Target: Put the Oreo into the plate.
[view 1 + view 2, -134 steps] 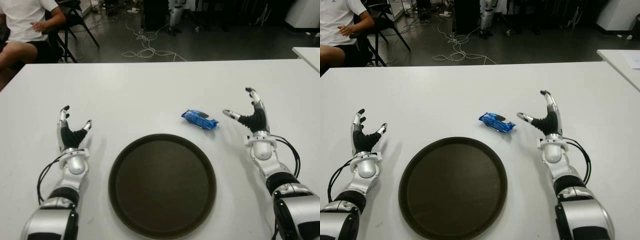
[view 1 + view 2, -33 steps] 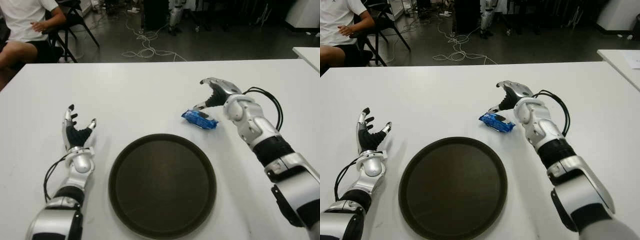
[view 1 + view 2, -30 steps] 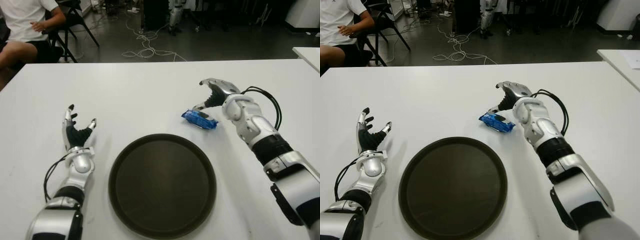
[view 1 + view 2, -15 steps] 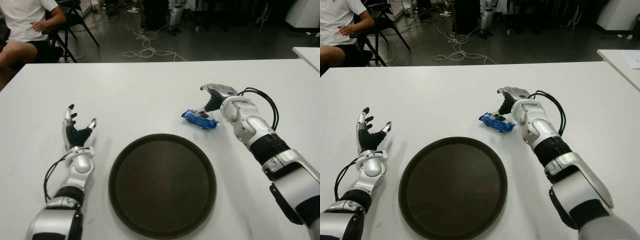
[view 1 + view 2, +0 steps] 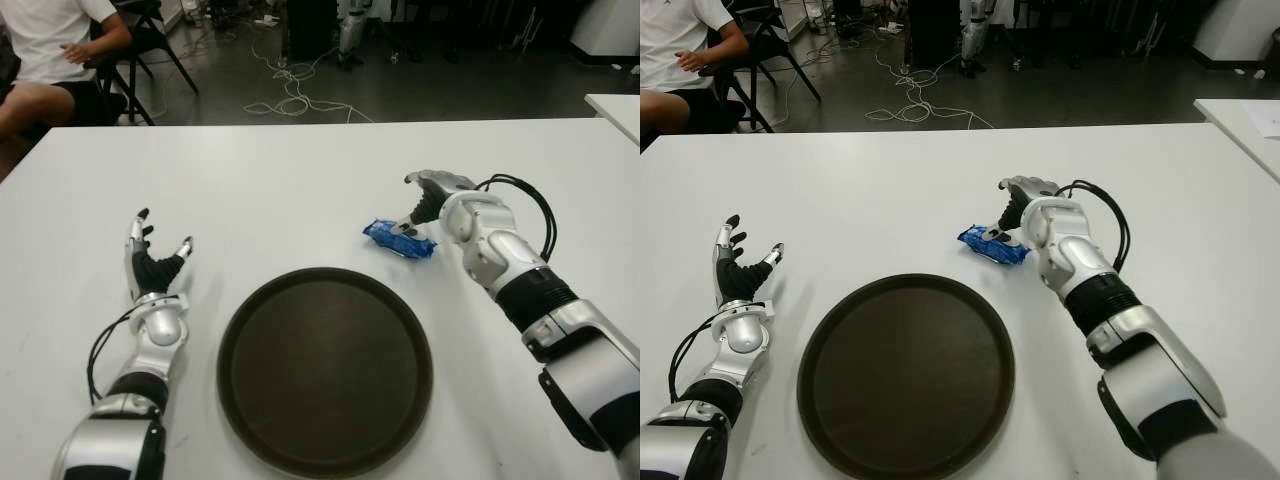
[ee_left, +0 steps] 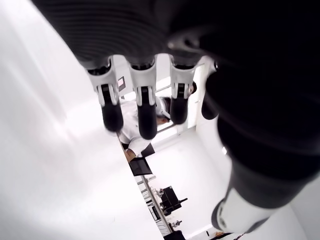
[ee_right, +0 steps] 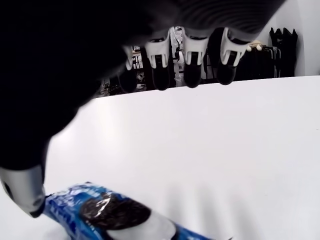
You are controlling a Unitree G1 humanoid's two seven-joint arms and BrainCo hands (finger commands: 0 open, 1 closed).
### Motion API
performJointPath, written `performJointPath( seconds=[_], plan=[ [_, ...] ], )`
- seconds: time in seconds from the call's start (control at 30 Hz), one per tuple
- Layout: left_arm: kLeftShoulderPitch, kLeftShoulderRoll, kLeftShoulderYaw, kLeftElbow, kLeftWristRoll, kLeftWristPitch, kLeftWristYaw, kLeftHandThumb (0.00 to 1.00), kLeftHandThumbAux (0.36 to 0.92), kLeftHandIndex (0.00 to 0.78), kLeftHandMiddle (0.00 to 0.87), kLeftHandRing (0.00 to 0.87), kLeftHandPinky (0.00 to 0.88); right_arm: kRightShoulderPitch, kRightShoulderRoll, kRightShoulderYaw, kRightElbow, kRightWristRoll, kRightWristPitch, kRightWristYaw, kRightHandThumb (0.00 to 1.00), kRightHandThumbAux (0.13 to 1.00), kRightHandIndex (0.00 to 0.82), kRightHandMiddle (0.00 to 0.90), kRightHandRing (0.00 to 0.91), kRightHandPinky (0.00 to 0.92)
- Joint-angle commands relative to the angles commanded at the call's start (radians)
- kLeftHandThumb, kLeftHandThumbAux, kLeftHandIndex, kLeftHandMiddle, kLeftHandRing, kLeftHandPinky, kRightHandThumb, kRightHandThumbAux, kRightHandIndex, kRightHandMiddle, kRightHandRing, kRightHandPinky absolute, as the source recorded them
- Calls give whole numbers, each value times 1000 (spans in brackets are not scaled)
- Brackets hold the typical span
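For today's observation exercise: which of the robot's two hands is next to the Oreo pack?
The right hand, arched over the blue Oreo pack beyond the plate, fingers not yet closed. The left hand shows open, left of the plate.

no lettering can be read anywhere. the blue oreo pack (image 7: 115, 216) shows only a cookie picture. its print is too blurred.

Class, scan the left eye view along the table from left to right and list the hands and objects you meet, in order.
left hand → plate → Oreo → right hand
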State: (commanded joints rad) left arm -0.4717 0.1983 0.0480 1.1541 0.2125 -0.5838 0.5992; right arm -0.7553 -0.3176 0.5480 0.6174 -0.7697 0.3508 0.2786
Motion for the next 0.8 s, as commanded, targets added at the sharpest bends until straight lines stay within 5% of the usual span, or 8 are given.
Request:
performJointPath(
  seconds=[0.8],
  plan=[
    [-3,4,0,6,6,0,9,144,806,112,112,122,154,74,-10,-21,-67,20,40,31,0,656,24,68,45,0]
  ],
)
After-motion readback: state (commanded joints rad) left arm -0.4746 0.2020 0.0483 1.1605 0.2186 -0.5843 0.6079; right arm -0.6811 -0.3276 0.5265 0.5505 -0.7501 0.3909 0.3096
